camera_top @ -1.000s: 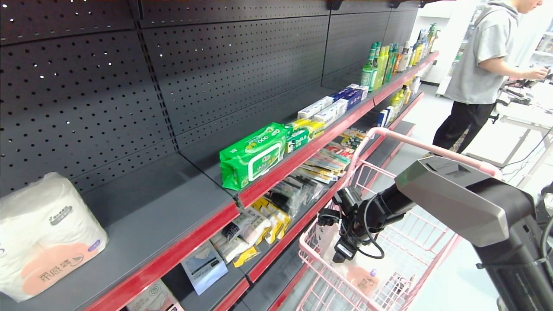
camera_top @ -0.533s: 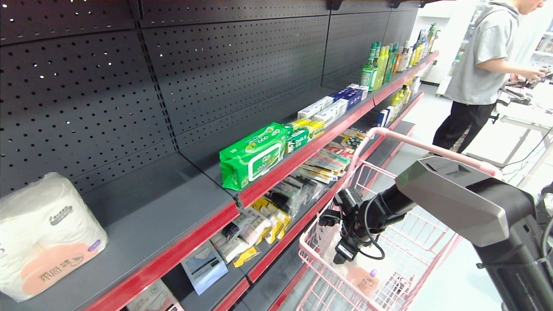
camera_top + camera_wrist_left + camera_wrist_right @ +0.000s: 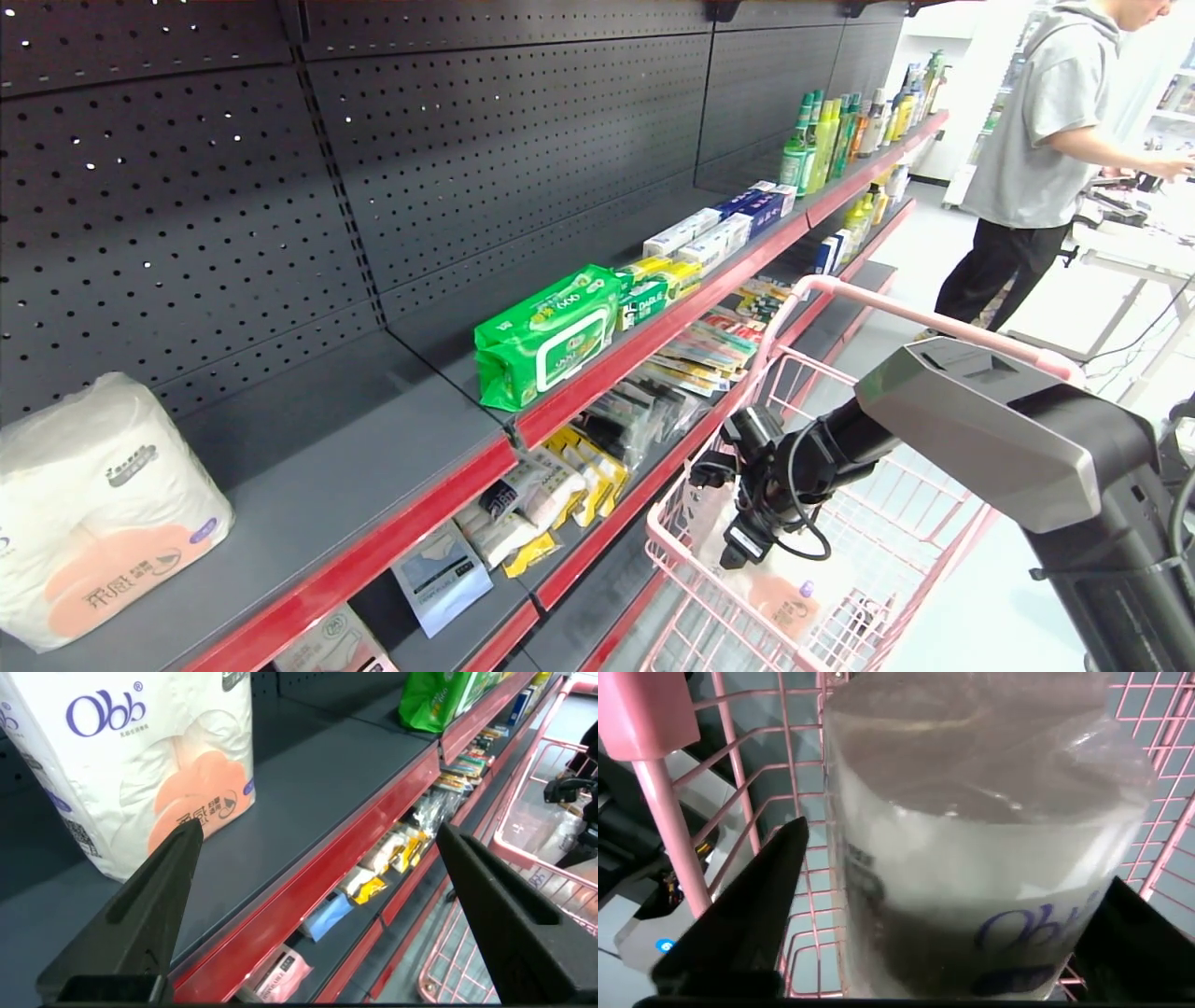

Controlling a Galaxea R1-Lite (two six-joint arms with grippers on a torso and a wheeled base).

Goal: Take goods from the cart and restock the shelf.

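Reaching down into the pink wire cart [image 3: 672, 551], the right arm places the right claw [image 3: 736, 553] just over a clear-wrapped pack of white paper rolls [image 3: 782, 597] that stands on the cart's floor near the corner closest to the shelving. In the right wrist view this claw is spread, one dark finger [image 3: 738, 924] on each side of the pack and the wrapper between them; whether the fingers touch the wrapper cannot be told. The cart stands beside the red-edged grey shelf [image 3: 373, 551], its handle away from the robot. A second roll pack [image 3: 93, 504], white with a peach panel, stands upright at the left end of the shelf's upper board, near the front edge. The left claw [image 3: 320, 831] is held level in front of the shelf, short of the second roll pack, its fingers wide apart and holding nothing, with bare grey board seen between them. Farther right on the same board lies a green wipes pack [image 3: 546, 336], at the front edge, followed by a row of small boxes [image 3: 700, 238] and, well beyond, upright green and yellow bottles [image 3: 822, 140]. On the board below, flat packets [image 3: 560, 476] in white, yellow and blue lie side by side.
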